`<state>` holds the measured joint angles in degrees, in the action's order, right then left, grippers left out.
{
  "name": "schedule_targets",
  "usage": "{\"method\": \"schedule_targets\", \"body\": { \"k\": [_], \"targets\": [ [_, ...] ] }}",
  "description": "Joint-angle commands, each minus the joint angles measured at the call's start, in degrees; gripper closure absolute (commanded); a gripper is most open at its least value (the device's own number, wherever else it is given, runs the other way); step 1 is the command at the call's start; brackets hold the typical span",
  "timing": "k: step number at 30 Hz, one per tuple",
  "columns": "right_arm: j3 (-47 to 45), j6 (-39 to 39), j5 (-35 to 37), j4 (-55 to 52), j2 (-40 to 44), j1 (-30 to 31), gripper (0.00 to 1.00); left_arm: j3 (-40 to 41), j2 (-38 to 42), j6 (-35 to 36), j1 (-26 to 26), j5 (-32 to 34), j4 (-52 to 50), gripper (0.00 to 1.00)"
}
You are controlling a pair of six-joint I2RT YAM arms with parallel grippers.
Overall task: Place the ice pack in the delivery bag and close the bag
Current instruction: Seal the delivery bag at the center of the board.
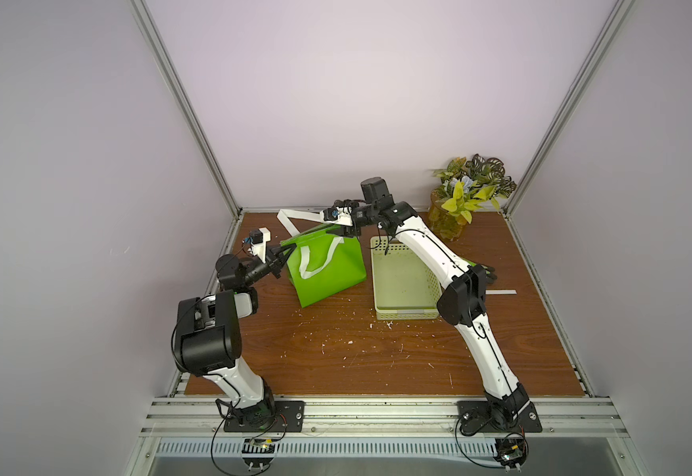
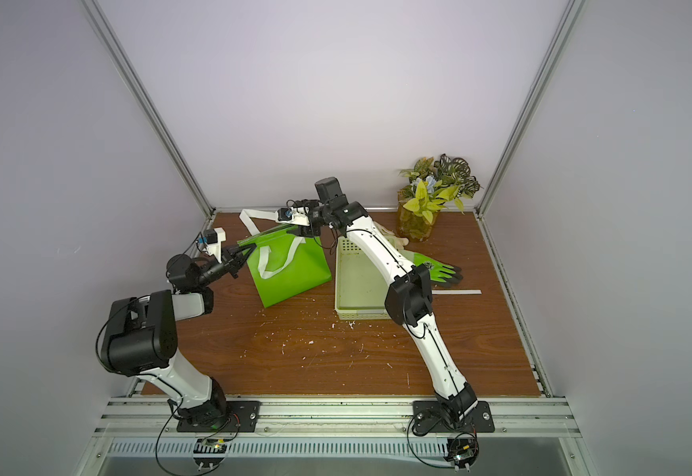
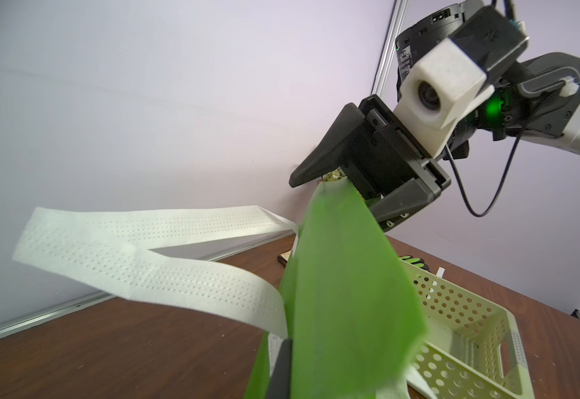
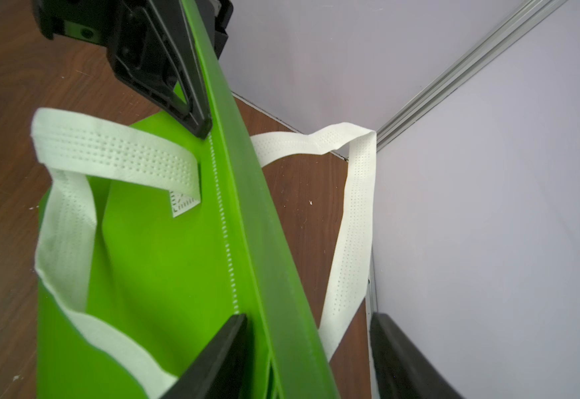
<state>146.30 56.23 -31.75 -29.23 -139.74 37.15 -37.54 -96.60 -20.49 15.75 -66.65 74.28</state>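
The bright green delivery bag (image 1: 327, 268) (image 2: 290, 272) stands at the back left of the table, its mouth pressed flat into a narrow ridge (image 4: 233, 207). My left gripper (image 1: 288, 249) (image 4: 202, 127) is shut on the left end of that top edge (image 3: 343, 293). At the right end my right gripper (image 1: 346, 233) (image 4: 312, 349) straddles the edge with open jaws. One finger (image 4: 226, 345) lies against the bag's side. The other finger (image 4: 402, 352) stands well apart, near the wall. White strap handles (image 4: 347, 241) hang loose on both sides. The ice pack is out of view.
A pale green perforated basket (image 1: 402, 284) stands just right of the bag, under my right arm. A green glove (image 2: 439, 268) and a white strip (image 2: 459, 292) lie beyond it. A potted plant (image 1: 463, 202) fills the back right corner. The back wall is close behind the bag.
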Motion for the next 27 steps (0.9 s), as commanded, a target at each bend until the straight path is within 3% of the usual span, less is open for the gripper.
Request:
{"method": "schedule_targets", "body": {
  "k": [1, 14, 22, 27],
  "targets": [
    [0.11, 1.24, 1.66, 0.71, 1.38, 0.47, 0.43, -1.3, -0.65, 0.72, -0.22, 1.04, 1.12, 1.0],
    [-10.51, 3.12, 3.67, 5.34, 6.1, 3.33, 0.56, -1.6, -1.23, 2.46, -0.21, 1.97, -1.46, 1.0],
    [-10.6, 2.55, 0.83, 5.45, 8.56, 3.36, 0.36, -2.0, -0.71, 4.55, -0.26, 2.4, -4.28, 1.0],
    [-10.68, 1.44, -2.24, 5.5, 9.23, 3.35, 0.34, -2.15, -0.87, 4.42, -0.22, 2.34, -4.32, 1.0]
  ]
}}
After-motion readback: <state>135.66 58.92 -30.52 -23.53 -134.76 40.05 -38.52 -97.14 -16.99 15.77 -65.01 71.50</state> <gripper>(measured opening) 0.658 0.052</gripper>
